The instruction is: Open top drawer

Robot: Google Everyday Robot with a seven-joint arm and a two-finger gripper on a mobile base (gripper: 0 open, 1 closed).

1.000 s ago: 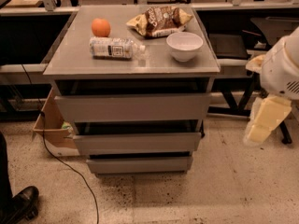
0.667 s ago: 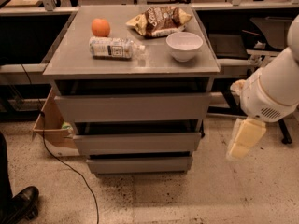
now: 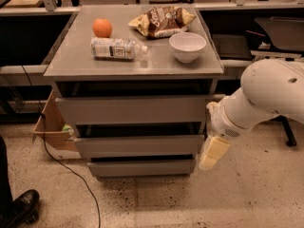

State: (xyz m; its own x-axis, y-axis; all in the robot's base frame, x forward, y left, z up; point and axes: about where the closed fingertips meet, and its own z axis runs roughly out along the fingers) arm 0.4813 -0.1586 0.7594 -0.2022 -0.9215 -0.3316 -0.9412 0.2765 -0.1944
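1. A black shoe (image 3: 21, 208) stands on the speckled floor at the lower left. At 1 o'clock from it is an open brown cardboard box (image 3: 47, 127).
2. The grey counter (image 3: 76, 63) has a smooth, matte top. On it lie a round orange (image 3: 102, 27) and, at 5 o'clock from the orange, a clear plastic bottle (image 3: 116, 48) on its side. Its white label has print that cannot be read.
3. At 2 o'clock from the bottle is a crumpled brown and yellow snack bag (image 3: 161, 20); its writing is not readable. A plain white bowl (image 3: 187, 45) stands upright at 5 o'clock from the bag.
4. The top drawer (image 3: 130, 109) is directly below the counter top: a wide, flat grey front without handle, above two narrower fronts.
5. The gripper (image 3: 213, 152), cream-coloured, hangs from the white rounded arm (image 3: 266, 96) at 4 o'clock from the top drawer, just beside the right end of the middle front. It holds nothing visible; it is released.
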